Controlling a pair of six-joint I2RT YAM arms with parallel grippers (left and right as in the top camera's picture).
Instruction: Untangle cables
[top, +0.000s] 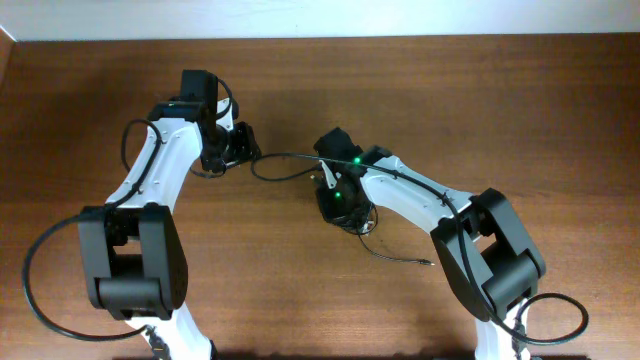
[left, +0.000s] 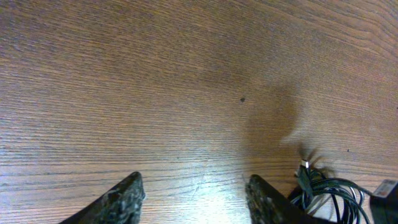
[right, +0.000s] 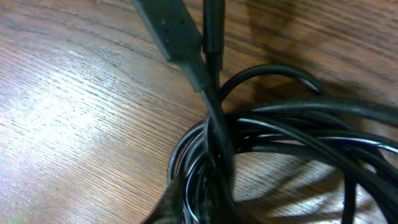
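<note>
The right gripper (top: 338, 197) sits buried in the tangled cables (right: 214, 149) on the wooden table (top: 500, 100), apparently pinning them; it is nearly shut. The left gripper (left: 194, 188) hovers wide and empty nearby, likely awaiting a loose strand.

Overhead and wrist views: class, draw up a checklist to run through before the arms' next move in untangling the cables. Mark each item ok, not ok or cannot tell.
1. Left gripper free to grasp: ok. Its fingers are apart, with only bare wood between them.
2. Thin black cables separated: not ok. The strands loop and cross in one bundle.
3. Right gripper holding the bundle: cannot tell. Its fingers are not clearly visible in its wrist view.
4. Loose cable end unobstructed: ok. It lies alone on the brown wooden table.
5. Arms clear of each other: ok. The overhead view shows a gap between the two grippers.
</note>
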